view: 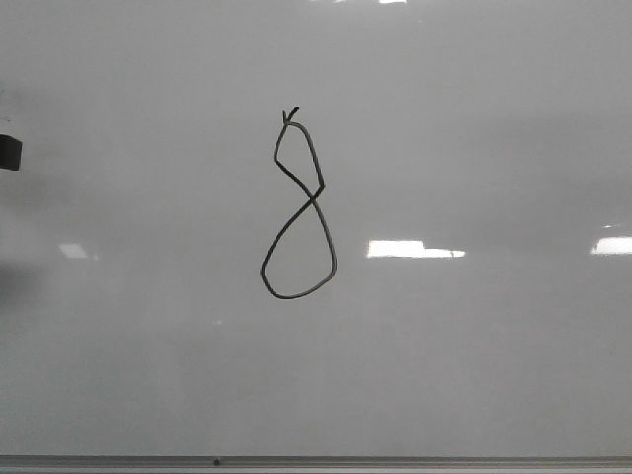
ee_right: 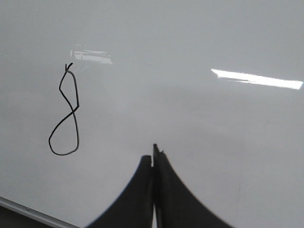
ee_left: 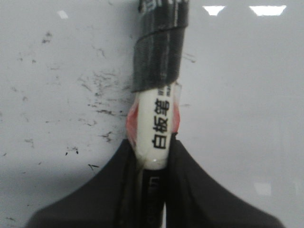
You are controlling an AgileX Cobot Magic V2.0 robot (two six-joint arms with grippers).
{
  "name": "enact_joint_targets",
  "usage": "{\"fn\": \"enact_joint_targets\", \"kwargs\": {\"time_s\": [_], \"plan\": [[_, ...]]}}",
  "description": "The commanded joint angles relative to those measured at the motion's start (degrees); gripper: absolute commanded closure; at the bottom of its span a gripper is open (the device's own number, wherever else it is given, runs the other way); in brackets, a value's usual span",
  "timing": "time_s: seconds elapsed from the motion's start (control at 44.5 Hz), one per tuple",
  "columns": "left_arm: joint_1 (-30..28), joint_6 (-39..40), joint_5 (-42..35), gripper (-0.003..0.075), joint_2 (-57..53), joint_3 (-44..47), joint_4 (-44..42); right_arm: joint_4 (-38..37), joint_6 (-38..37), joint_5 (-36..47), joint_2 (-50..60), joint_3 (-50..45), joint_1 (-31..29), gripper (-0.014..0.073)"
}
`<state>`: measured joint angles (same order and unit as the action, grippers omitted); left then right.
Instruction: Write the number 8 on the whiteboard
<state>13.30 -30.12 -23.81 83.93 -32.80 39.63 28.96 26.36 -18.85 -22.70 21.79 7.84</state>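
A black hand-drawn number 8 (view: 299, 207), with a small upper loop, a larger lower loop and a tick on top, stands in the middle of the whiteboard (view: 474, 128). It also shows in the right wrist view (ee_right: 65, 114). My left gripper (ee_left: 153, 142) is shut on a white marker (ee_left: 156, 128) with black printed characters and dark tape round its upper part; the marker's tip is out of view. My right gripper (ee_right: 153, 159) is shut and empty, off to the right of the 8, in front of the board (ee_right: 213, 133).
A thin grey metal edge (view: 316, 461) runs along the board's bottom. A small dark object (view: 9, 152) sits at the left edge of the front view. Black ink specks (ee_left: 97, 90) dot the board in the left wrist view.
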Motion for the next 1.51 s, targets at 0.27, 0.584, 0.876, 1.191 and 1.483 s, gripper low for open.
{"fn": "enact_joint_targets", "kwargs": {"time_s": [0.27, 0.584, 0.876, 1.191, 1.483], "plan": [[0.4, 3.5, -5.5, 0.0737, 2.7, -3.1, -2.5, 0.9, 0.0, 3.9, -0.2, 1.3, -0.4, 0.0662], [0.4, 3.5, -6.3, 0.0561, 4.5, -3.1, -2.5, 0.9, 0.0, 3.8, -0.2, 1.3, -0.4, 0.0662], [0.4, 3.5, -6.5, 0.0415, 4.5, -3.1, -2.3, 0.9, 0.0, 3.7, -0.2, 1.3, -0.4, 0.0662], [0.4, 2.6, -6.9, 0.0274, 4.5, -3.1, -2.3, 0.9, 0.0, 3.7, -0.2, 1.3, -0.4, 0.0662], [0.4, -1.1, -7.1, 0.0245, -3.7, -3.1, -2.2, 0.9, 0.0, 3.9, -0.2, 1.3, -0.4, 0.0662]]}}
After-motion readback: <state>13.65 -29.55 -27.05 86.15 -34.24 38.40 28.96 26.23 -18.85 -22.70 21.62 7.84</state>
